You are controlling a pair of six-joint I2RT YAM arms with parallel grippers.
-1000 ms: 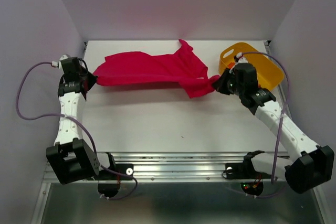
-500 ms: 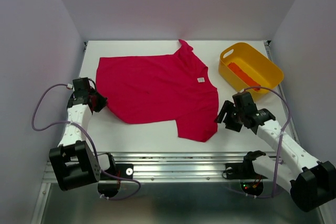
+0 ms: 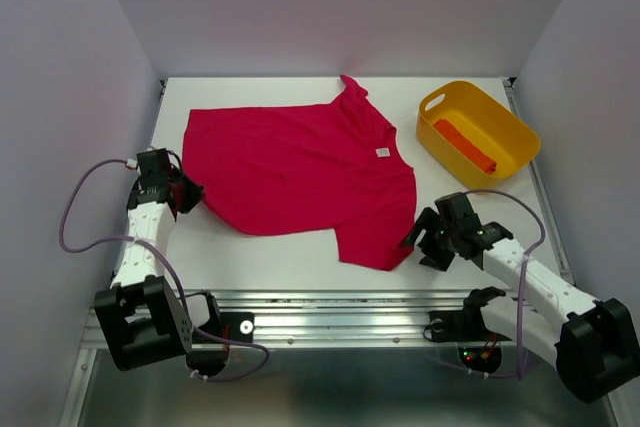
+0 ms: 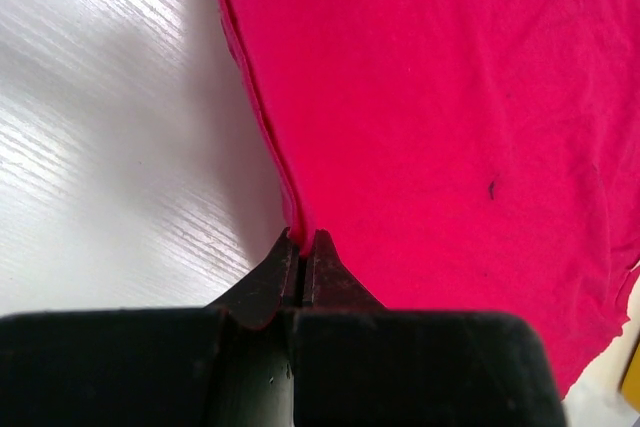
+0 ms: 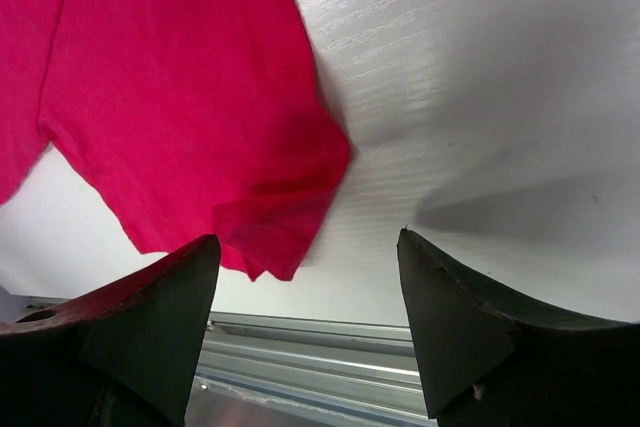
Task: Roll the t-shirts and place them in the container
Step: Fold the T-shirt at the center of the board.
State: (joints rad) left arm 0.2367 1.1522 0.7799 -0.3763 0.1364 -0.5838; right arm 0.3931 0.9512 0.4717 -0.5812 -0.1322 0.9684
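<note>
T-shirt (image 3: 300, 172), crimson cloth, short-sleeved: long axis left-right; my left fingers (image 4: 300, 247) pinch its left edge, right fingers (image 3: 421, 238) wide alongside.

The crimson t-shirt (image 3: 300, 172) lies spread flat on the table (image 3: 280, 257) (an orange-red roll (image 3: 465, 145) sits in the yellow tub (image 3: 436, 137)).

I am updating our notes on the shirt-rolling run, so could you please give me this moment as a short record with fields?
crimson t-shirt: spread flat on the table, not yet rolled
orange-red t-shirt: narrow roll lying inside the yellow tub
left gripper: shut, pinching the crimson t-shirt's edge at its left end
right gripper: open, holding nothing, at the tip of the near sleeve
</note>
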